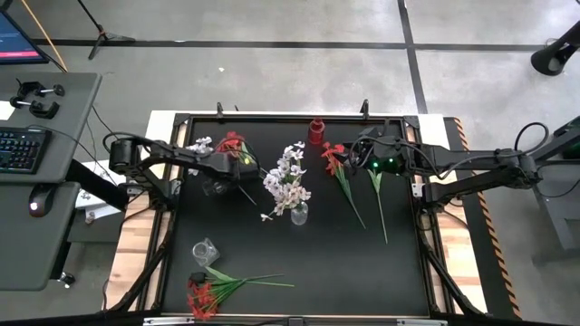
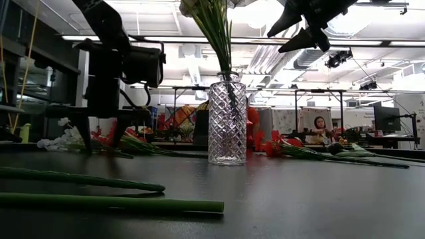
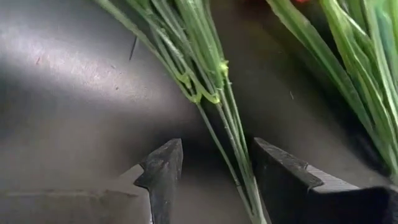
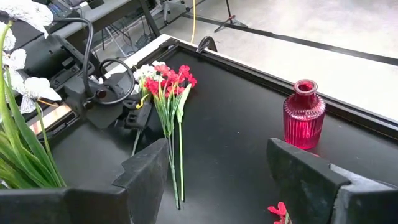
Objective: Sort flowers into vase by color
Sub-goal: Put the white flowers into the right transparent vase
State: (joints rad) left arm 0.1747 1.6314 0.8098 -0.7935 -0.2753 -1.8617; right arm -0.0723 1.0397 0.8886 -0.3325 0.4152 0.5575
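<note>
White flowers: a cluster of white artificial blooms on thin green stems [image 1: 288, 179] stands in a clear cut-glass vase [image 1: 299, 215] at the middle of the black tabletop [image 1: 399, 272].
Red flowers: one bunch [image 1: 233, 143] lies at the far left, one spray [image 1: 333, 158] right of centre, another bunch [image 1: 201, 296] at the near left edge.
Left gripper [image 1: 245, 165]: low over the far-left bunch, jaws open, green stems [image 3: 217, 118] lying between them, not clamped.
Right gripper [image 1: 355, 156]: raised above the tabletop by the right-hand spray, jaws wide open, holding nothing.
Red glass vase [image 1: 316, 132]: upright at the far edge.
Small clear glass [image 1: 206, 252]: near left.
</note>
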